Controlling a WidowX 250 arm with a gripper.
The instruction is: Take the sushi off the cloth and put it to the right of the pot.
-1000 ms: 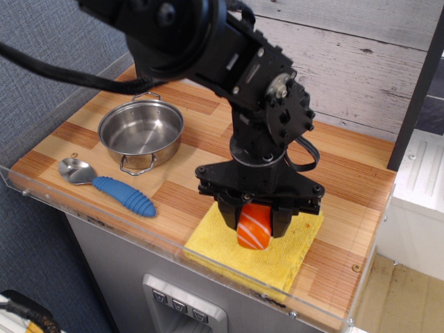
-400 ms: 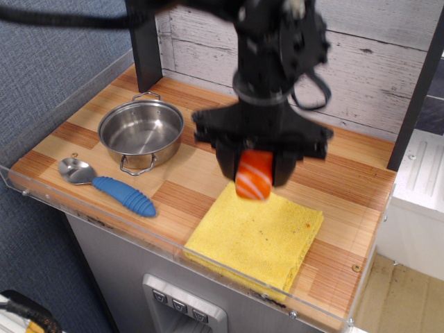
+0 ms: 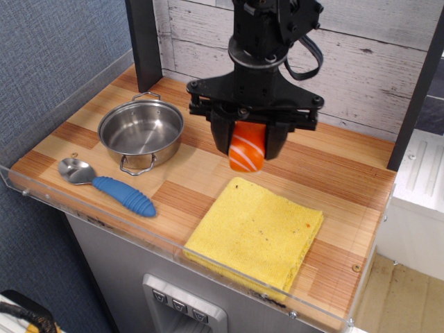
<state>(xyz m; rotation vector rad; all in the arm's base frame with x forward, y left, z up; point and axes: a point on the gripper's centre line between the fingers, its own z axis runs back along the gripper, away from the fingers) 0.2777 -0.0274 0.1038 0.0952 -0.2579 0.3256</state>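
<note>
My black gripper [image 3: 248, 146] is shut on the orange sushi [image 3: 247, 149] with white stripes and holds it in the air. It hangs above the wooden table between the pot and the cloth, just past the cloth's far edge. The yellow cloth [image 3: 257, 232] lies flat at the front right with nothing on it. The shiny steel pot [image 3: 141, 132] stands empty at the left, about a hand's width left of the gripper.
A metal spoon with a ribbed blue handle [image 3: 111, 184] lies in front of the pot. A clear acrylic rim [image 3: 139, 232] runs along the table's front and left edges. A dark post [image 3: 142, 41] stands behind the pot against the white plank wall.
The gripper has lifted the sushi off the cloth and carried it up and toward the back left, closer to the pot. The cloth is now bare.
</note>
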